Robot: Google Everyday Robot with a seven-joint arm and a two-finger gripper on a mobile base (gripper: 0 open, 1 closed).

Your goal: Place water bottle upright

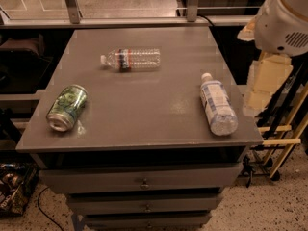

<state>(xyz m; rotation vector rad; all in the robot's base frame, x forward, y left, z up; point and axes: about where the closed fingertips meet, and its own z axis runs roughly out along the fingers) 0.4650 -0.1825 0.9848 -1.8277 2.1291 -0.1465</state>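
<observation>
1. Cabinet top [144,129]: a flat grey surface with three drawer fronts [144,179] beneath it. The front edge runs across the lower part of the view, and all four edges are visible.
2. Water bottle [131,59]: slim, clear and ribbed, lying on its side in the far-left part of the top. Its white cap points left, and the red-and-blue band sits near the cap end. It lies in from the far edge and well apart from the other items, with bare surface on every side.
3. Fatter bottle [218,104]: white-blue label, also on its side, lying along the right edge. Its cap points away and its base is near the front-right corner.
4. Green drink can [67,108]: tipped over near the left edge, with its metal end facing front-left.
5. Open room: the middle of the top between the three items is bare.
6. Gripper [260,88]: a pale cream part off the right edge of the cabinet, beside the fatter bottle and below the white arm housing [284,18]. It touches nothing on the top. It is spread wide.
7. Metal uprights [71,4]: these stand behind the far edge.
</observation>
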